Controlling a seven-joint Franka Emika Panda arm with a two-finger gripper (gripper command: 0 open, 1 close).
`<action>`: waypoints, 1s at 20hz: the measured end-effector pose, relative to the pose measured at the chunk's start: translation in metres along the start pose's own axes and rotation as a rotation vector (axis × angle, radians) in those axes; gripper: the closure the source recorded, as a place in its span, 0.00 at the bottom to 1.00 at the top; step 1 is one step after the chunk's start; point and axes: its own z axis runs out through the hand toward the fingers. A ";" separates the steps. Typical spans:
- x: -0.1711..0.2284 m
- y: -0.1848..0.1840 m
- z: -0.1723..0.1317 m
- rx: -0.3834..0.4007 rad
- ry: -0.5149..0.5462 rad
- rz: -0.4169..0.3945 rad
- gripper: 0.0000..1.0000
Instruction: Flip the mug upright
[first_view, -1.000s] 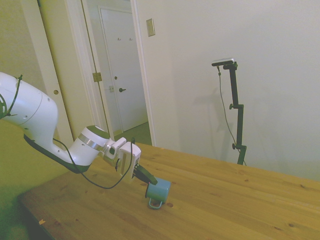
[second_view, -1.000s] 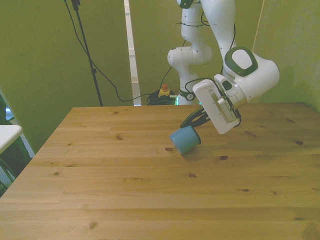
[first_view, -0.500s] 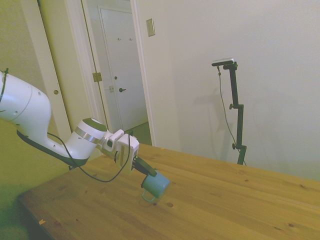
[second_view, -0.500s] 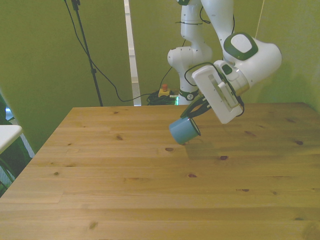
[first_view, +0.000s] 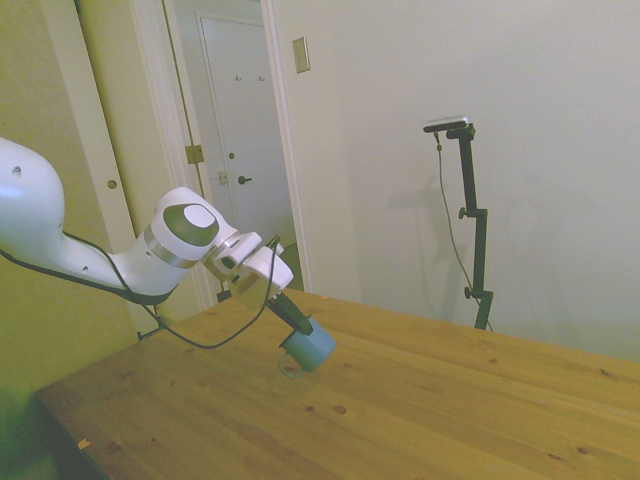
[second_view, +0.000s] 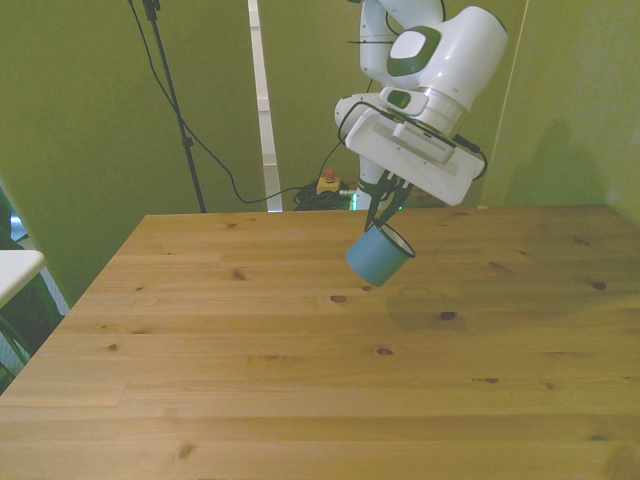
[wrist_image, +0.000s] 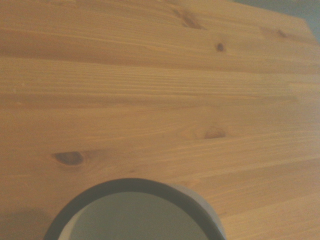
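Note:
The teal-blue mug (first_view: 308, 348) (second_view: 377, 257) hangs in the air above the wooden table (second_view: 250, 380), tilted, its dark rim turned up toward the arm. My gripper (first_view: 297, 324) (second_view: 382, 226) is shut on the mug's rim, with dark fingers (second_view: 379, 213) running down to it. In the side view the small loop handle (first_view: 288, 369) points down and toward the arm's side. The wrist view looks into the mug's open mouth (wrist_image: 132, 212), with bare table boards behind it.
The table top (first_view: 420, 400) shows only knots and the mug's shadow (second_view: 425, 305). A doorway and a white door (first_view: 245, 140) stand behind the arm in the side view. Cables and a red button box (second_view: 326, 184) lie on the floor beyond the far edge.
The mug has been lifted off the table and turned with the wrist, from lying on its side to hanging tilted with its rim facing up. The arm has risen.

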 end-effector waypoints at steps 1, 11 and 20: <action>0.006 0.004 0.006 0.032 -0.029 0.020 1.00; 0.033 0.023 0.054 0.253 -0.222 0.091 1.00; 0.040 0.025 0.084 0.312 -0.385 0.180 1.00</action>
